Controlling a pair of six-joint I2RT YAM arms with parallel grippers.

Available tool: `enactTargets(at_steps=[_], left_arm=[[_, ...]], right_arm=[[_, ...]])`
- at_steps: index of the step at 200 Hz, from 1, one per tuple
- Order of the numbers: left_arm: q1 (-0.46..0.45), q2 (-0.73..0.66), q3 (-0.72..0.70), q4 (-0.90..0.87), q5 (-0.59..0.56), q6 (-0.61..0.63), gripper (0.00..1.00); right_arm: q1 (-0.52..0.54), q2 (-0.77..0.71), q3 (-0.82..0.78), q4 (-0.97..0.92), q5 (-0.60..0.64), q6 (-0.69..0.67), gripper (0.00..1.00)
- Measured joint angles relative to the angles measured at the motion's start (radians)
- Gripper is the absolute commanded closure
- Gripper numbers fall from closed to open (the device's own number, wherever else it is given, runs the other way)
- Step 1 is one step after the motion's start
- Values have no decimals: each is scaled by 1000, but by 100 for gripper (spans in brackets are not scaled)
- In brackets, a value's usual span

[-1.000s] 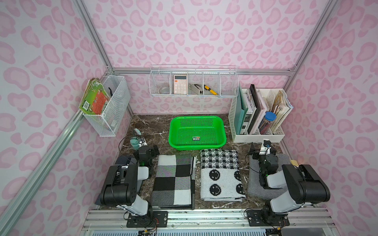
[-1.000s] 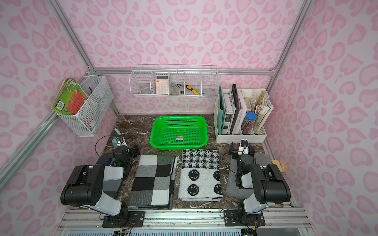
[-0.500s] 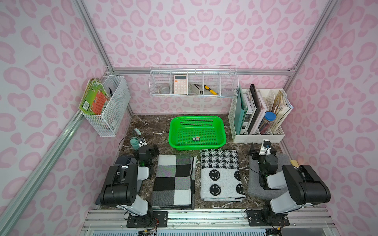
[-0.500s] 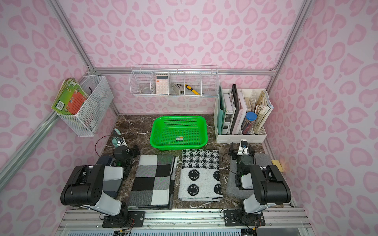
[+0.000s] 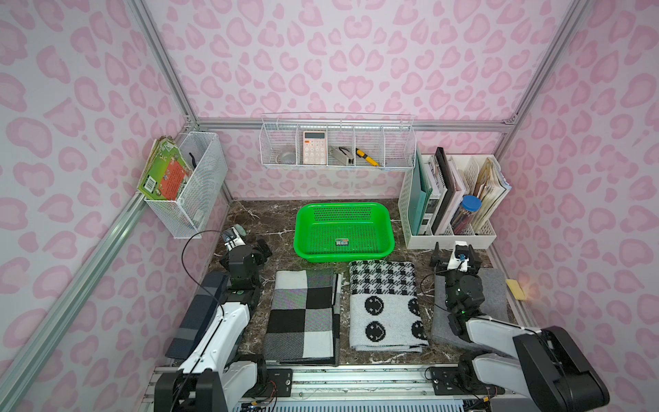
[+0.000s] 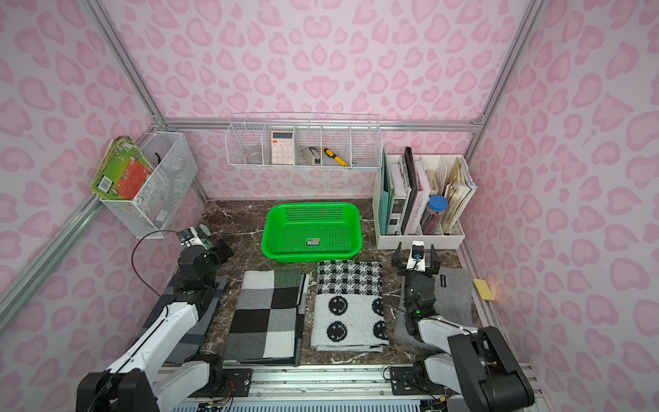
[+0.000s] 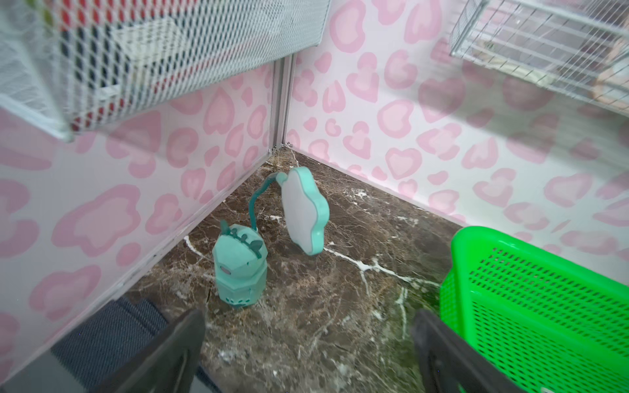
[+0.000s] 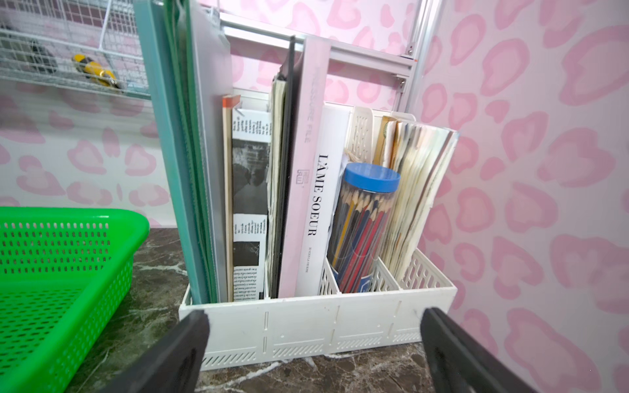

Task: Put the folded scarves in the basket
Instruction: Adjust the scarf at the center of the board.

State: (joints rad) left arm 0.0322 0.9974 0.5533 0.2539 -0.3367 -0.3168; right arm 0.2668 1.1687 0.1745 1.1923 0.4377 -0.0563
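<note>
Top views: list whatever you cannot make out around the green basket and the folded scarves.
- Label on the basket floor: too small to read in both top views.
- Dark striped cloth: mostly hidden under the left arm.
- Grey cloth: partly hidden under the right arm.

Pink heart-print walls (image 5: 338, 64), aluminium frame posts (image 5: 160, 60), dark marble tabletop (image 5: 267, 221)
</note>
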Motion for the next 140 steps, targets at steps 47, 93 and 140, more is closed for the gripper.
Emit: enactTargets(at_steps=[47, 93, 140], left_arm=[[5, -277, 36, -362, 81, -323, 1], [5, -435, 23, -577, 241, -443, 1], [5, -443, 92, -718, 433, -465, 1]], right_arm=[[-60, -431, 17, -459, -55, 301, 0], [-171, -936, -102, -783, -189, 588, 0], [-188, -1069, -106, -1036, -275, 709, 0]])
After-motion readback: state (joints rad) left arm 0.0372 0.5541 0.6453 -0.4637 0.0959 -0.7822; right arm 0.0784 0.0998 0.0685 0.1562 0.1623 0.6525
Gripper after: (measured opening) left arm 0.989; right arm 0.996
